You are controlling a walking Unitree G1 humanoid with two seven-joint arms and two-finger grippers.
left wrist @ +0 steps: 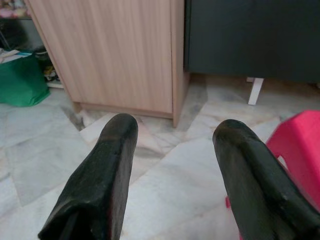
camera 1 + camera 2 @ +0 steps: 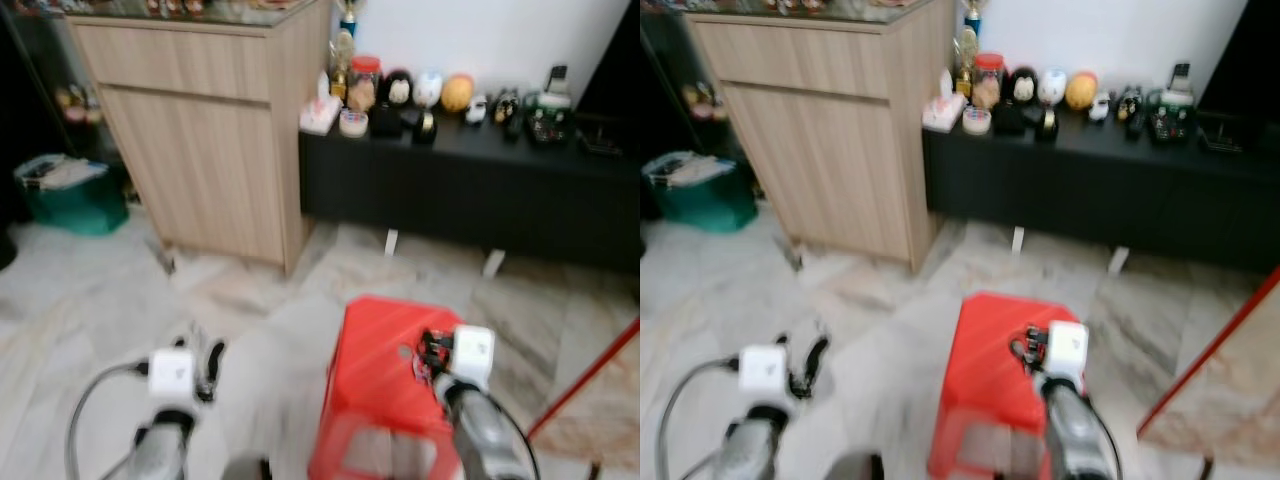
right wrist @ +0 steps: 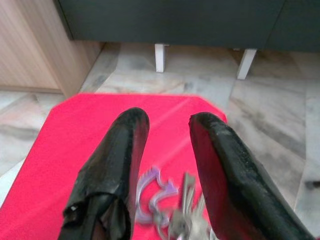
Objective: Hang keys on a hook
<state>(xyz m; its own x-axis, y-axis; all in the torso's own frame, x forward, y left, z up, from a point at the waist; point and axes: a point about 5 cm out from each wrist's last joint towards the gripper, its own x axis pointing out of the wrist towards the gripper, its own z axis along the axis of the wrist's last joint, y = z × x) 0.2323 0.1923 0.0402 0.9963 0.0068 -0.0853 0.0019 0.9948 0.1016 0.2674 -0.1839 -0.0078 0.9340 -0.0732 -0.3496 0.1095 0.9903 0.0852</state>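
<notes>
A bunch of keys (image 3: pixel 172 207) on a purple clip lies low between the fingers of my right gripper (image 3: pixel 167 120), blurred, over the top of a red plastic stool (image 2: pixel 380 330). I cannot tell whether the keys rest on the stool or hang from the gripper. The right gripper (image 2: pixel 432 355) is over the stool's right side with its fingers apart. My left gripper (image 2: pixel 205 365) hangs open over the marble floor to the left of the stool, with nothing between its fingers (image 1: pixel 112 165).
A light wooden cabinet (image 2: pixel 210 150) stands ahead on the left. A low black sideboard (image 2: pixel 470 190) with several ornaments runs along the wall. A green bin (image 2: pixel 65 195) sits at the far left. A red slanted bar (image 2: pixel 590 370) crosses the right edge.
</notes>
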